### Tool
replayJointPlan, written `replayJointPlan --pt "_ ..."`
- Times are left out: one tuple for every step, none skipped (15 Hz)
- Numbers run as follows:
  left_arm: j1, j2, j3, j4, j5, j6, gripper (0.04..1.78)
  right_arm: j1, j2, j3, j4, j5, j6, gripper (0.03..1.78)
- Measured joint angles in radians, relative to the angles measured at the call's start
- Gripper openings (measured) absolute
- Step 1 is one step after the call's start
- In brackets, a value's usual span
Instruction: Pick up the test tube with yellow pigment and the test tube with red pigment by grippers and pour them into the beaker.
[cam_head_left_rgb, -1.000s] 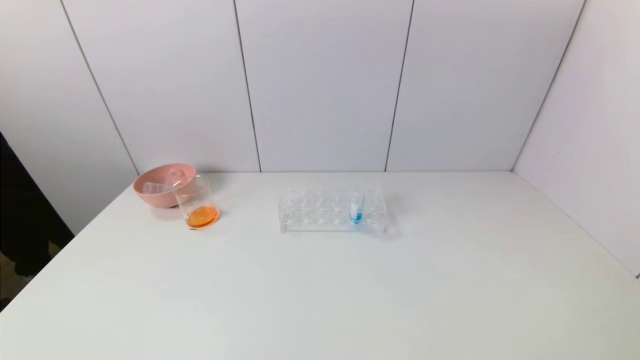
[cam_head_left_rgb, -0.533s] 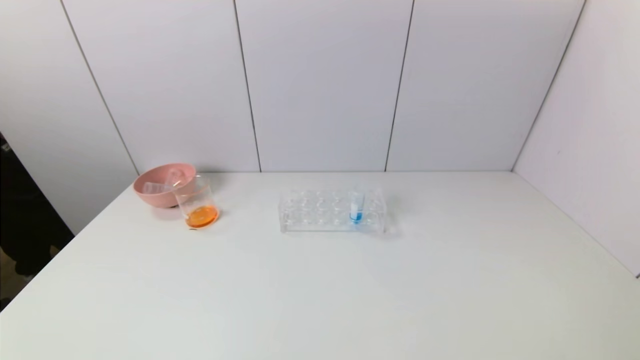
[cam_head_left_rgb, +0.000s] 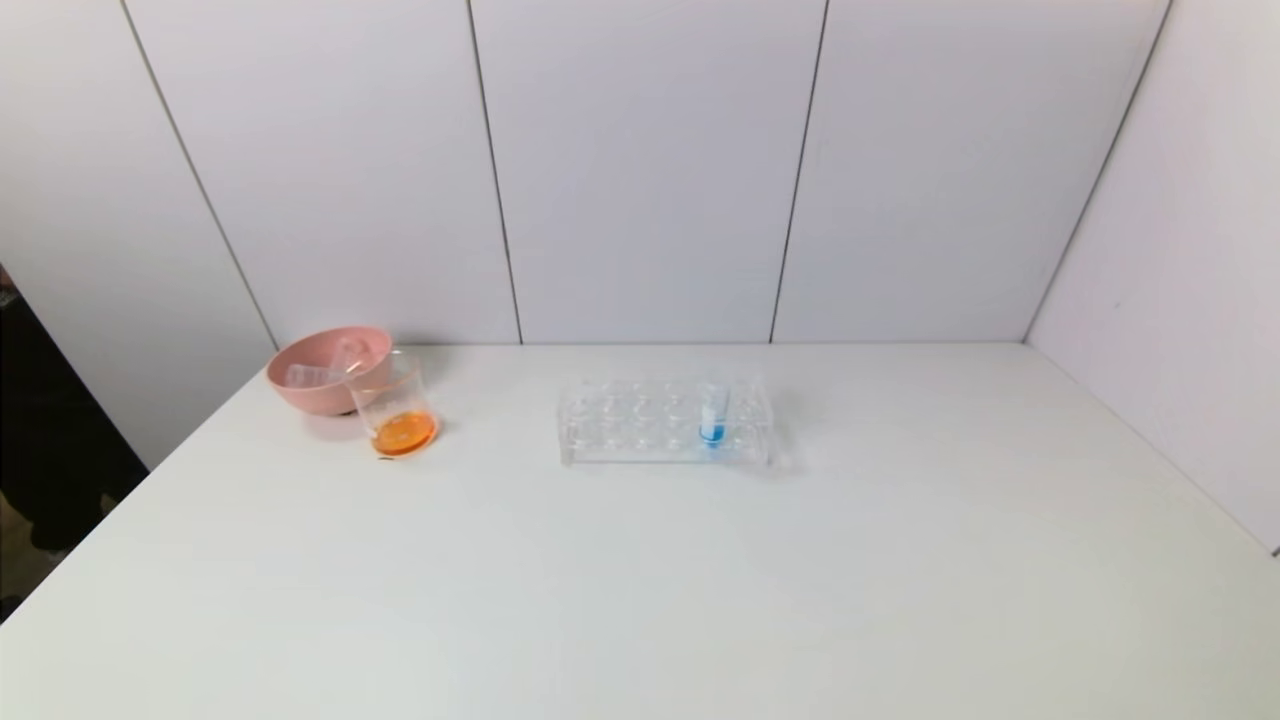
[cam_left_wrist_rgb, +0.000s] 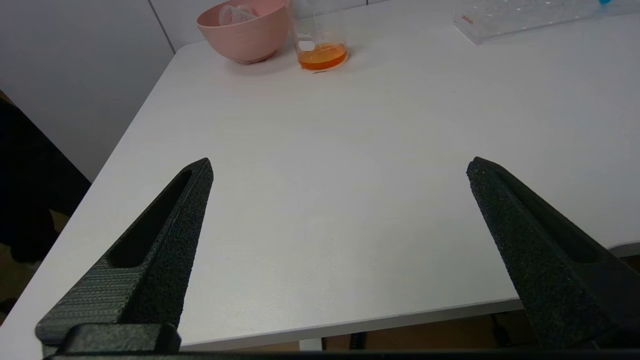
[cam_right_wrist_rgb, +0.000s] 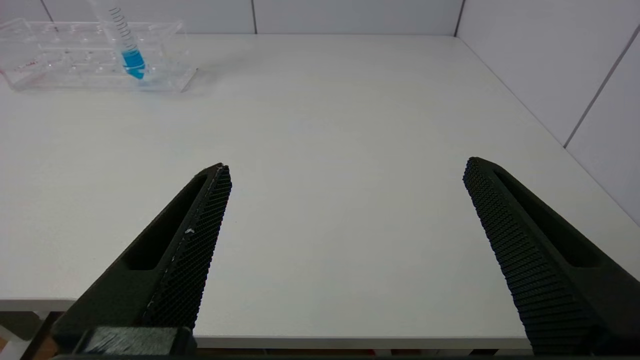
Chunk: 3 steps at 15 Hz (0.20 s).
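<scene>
Beaker sits at left of the head frame, touching or just in front of the pink bowl, holding a shallow orange pool, so both pours look done. Two empty clear tubes seem to lie in the bowl, though that view is poor. Tube rack at centre holds only the blue-liquid tube. Left gripper and right gripper both parked at the near table edge, jaws spread wide, holding nothing. Nothing left, by my reading.
</scene>
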Motion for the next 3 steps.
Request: replayJointPlan --pt "0.000 0.000 0.000 0.000 0.000 0.000 1.78 0.000 0.000 0.000 0.000 0.000 0.000 1.70" --pt "0.000 0.000 0.000 0.000 0.000 0.000 1.78 0.000 0.000 0.000 0.000 0.000 0.000 1.70" --pt "0.000 0.000 0.000 0.000 0.000 0.000 1.78 0.000 0.000 0.000 0.000 0.000 -0.001 1.70"
